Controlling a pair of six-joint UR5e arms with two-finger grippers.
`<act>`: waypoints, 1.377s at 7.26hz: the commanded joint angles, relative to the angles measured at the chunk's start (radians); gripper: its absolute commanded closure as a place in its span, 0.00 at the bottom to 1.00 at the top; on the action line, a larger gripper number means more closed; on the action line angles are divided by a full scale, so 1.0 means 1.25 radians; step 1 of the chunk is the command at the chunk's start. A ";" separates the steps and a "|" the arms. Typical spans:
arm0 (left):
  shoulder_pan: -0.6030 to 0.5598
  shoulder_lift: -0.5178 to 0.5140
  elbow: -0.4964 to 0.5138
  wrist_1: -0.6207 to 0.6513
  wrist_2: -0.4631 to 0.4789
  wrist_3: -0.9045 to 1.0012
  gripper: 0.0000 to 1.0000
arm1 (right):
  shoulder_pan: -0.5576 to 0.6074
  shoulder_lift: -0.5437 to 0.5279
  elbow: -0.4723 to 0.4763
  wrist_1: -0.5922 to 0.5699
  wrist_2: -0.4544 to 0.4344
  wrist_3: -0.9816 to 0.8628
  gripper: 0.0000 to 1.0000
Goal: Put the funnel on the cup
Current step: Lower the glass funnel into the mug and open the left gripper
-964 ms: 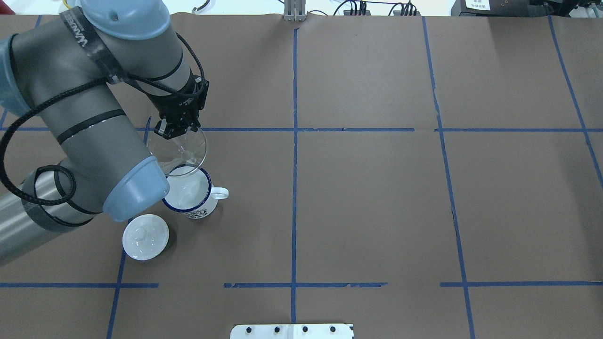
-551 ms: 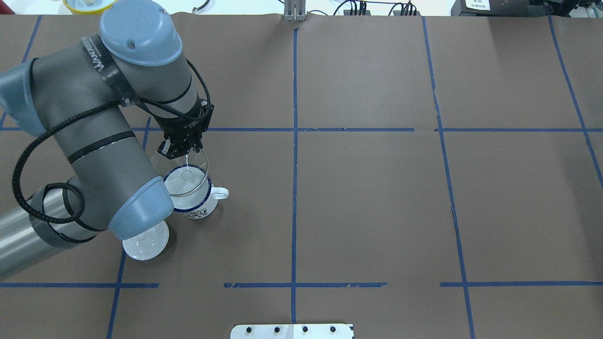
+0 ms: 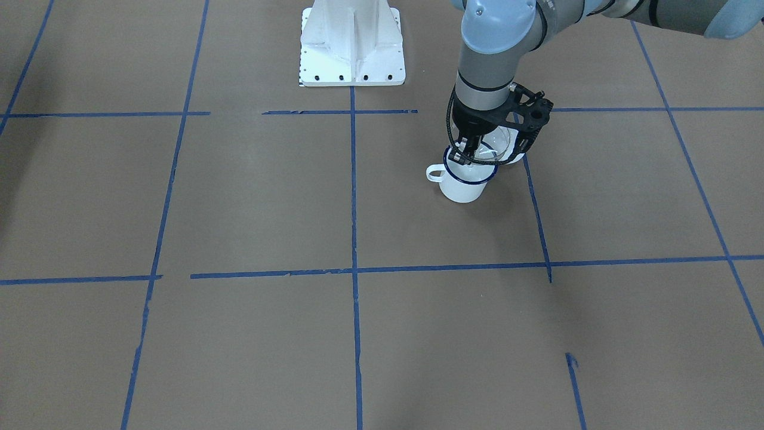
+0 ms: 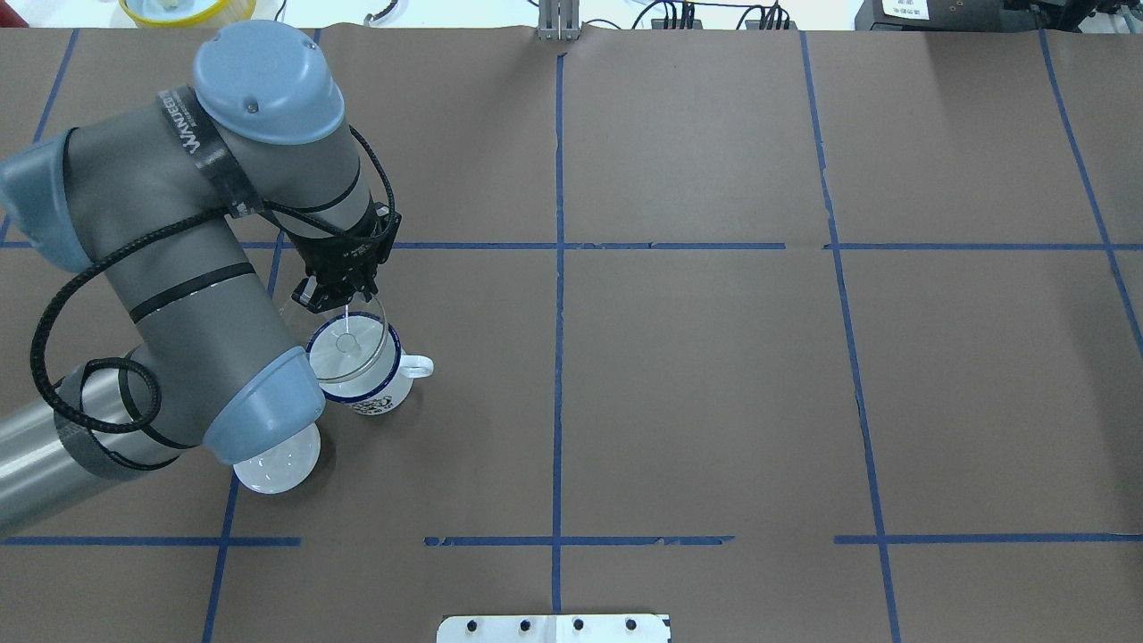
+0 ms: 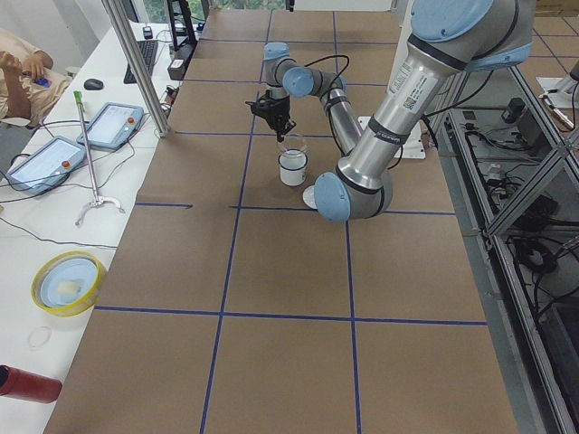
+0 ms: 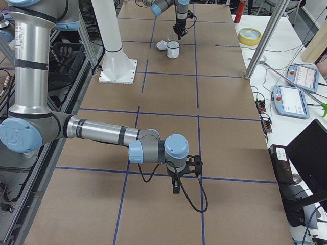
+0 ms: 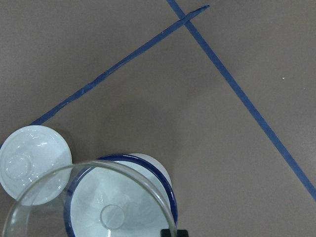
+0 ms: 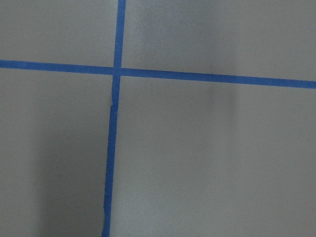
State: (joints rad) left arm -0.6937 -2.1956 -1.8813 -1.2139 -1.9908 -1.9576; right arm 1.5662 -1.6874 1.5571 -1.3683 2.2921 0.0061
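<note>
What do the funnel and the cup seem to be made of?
The cup: glossy white body with a dark blue rim, which looks like enamelled metal, though glazed ceramic cannot be excluded. The funnel: clear and glossy, probably plastic; the cup's white inside shows through it.

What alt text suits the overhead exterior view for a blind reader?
The left gripper holds a clear funnel by its rim over a white cup on the brown table. A white lid lies beside it, partly under the arm.

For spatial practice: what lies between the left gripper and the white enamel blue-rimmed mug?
The transparent plastic funnel, gripped by the left gripper above the mug; overhead view.
</note>
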 commanded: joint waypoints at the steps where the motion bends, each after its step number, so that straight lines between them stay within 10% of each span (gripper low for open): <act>1: 0.009 0.015 0.004 -0.030 0.002 0.004 1.00 | 0.000 0.000 0.000 0.000 0.000 0.000 0.00; 10: 0.032 0.018 0.037 -0.072 0.002 0.072 1.00 | 0.000 0.000 0.000 0.000 0.001 0.000 0.00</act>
State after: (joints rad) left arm -0.6548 -2.1732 -1.8382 -1.2980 -1.9869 -1.8819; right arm 1.5662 -1.6874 1.5572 -1.3683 2.2933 0.0061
